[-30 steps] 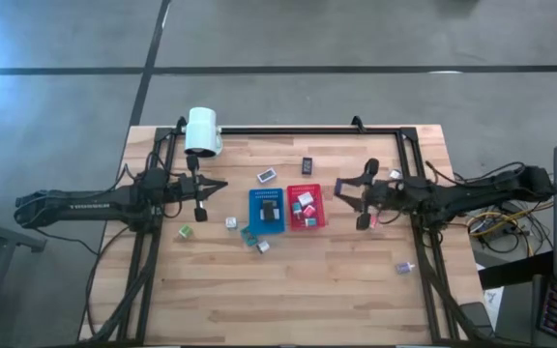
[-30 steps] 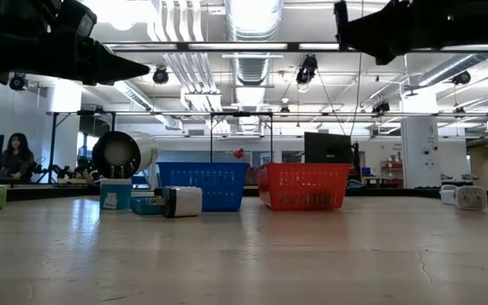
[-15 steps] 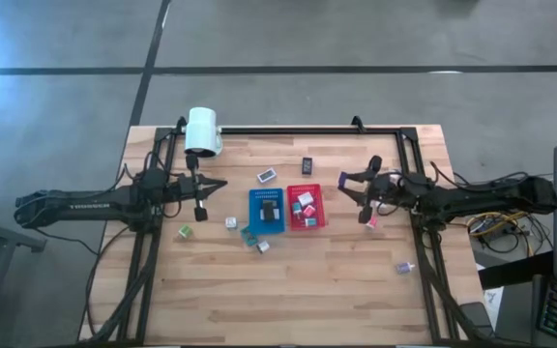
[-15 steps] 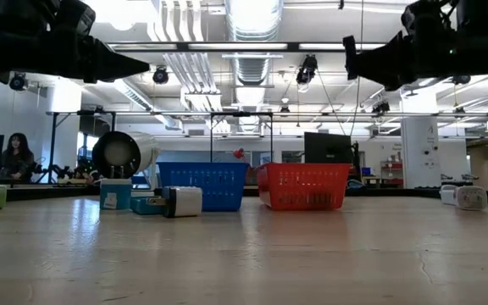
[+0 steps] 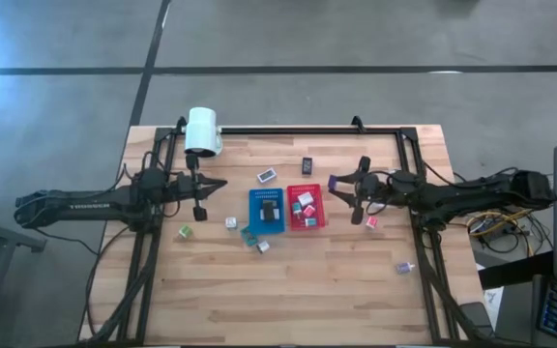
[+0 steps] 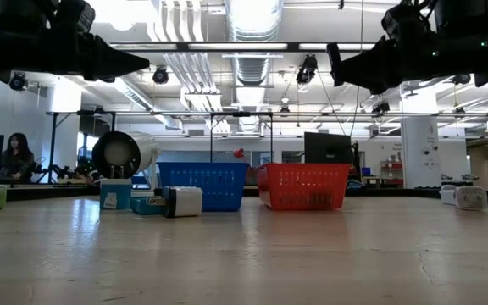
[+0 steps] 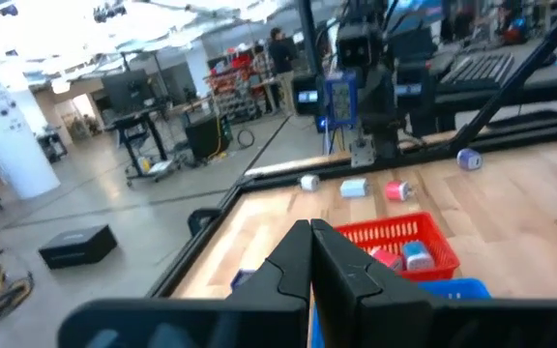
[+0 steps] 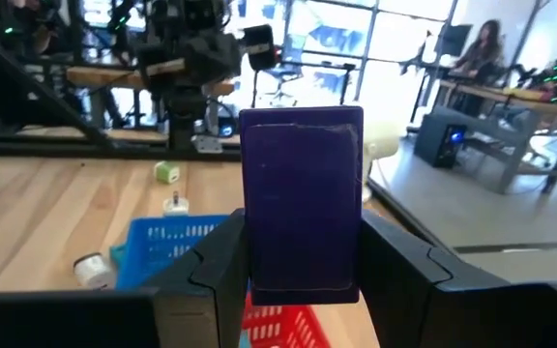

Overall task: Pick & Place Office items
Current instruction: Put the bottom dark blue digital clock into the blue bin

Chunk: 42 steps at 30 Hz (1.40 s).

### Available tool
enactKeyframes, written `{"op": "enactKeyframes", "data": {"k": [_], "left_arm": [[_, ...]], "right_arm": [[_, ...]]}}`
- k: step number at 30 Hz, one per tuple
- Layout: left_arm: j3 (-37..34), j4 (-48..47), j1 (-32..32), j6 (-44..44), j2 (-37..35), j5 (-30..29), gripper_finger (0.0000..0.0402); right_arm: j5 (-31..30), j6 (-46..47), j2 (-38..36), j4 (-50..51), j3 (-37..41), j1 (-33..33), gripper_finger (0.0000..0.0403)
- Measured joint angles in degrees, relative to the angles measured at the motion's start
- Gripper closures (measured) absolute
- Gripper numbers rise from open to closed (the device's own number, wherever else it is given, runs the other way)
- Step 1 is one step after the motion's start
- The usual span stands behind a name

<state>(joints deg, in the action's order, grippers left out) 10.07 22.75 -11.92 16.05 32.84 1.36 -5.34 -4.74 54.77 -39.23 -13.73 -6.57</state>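
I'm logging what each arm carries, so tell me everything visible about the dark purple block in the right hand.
The dark purple rectangular block looks flat-faced and matte, likely plastic, with faint scuffs near its top edge. It stands upright, clamped on both sides between the right hand's two dark fingers, its upper half rising clear above them. From above, the right hand holds it in the air just beside the red plastic basket, not over it yet. Nothing else touches the block.
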Motion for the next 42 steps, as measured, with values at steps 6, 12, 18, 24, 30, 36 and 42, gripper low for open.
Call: {"op": "enactKeyframes", "data": {"k": [6,12,18,24,30,36,42], "left_arm": [[0.1,5.8,0.0,-3.4,1.9,4.0,0.0389],[2.8,9.5,0.4,-6.3,9.6,5.0,0.0359],[5.9,12.5,1.3,-6.4,18.8,12.8,0.0262],[8.4,15.6,2.0,-4.6,24.9,13.0,0.0134],[9.8,20.6,2.0,-6.2,28.3,10.6,0.0046],[10.4,20.5,2.0,-7.7,29.0,10.7,0.0029],[10.3,20.6,2.3,-7.8,29.2,11.3,0.0030]], "right_arm": [[1.0,1.0,6.8,-0.1,-4.6,0.0,0.0253],[8.2,0.9,17.3,-0.1,-13.5,0.2,0.0252],[8.9,-1.3,27.4,0.0,-22.1,2.3,0.0252],[9.1,-3.7,33.8,-0.2,-30.2,3.0,0.0252],[11.6,-4.0,38.6,1.5,-37.7,2.9,0.0252],[11.8,-4.5,43.9,8.2,-46.2,2.9,0.0252],[12.4,-4.8,48.5,11.5,-52.1,3.0,0.0252]]}}
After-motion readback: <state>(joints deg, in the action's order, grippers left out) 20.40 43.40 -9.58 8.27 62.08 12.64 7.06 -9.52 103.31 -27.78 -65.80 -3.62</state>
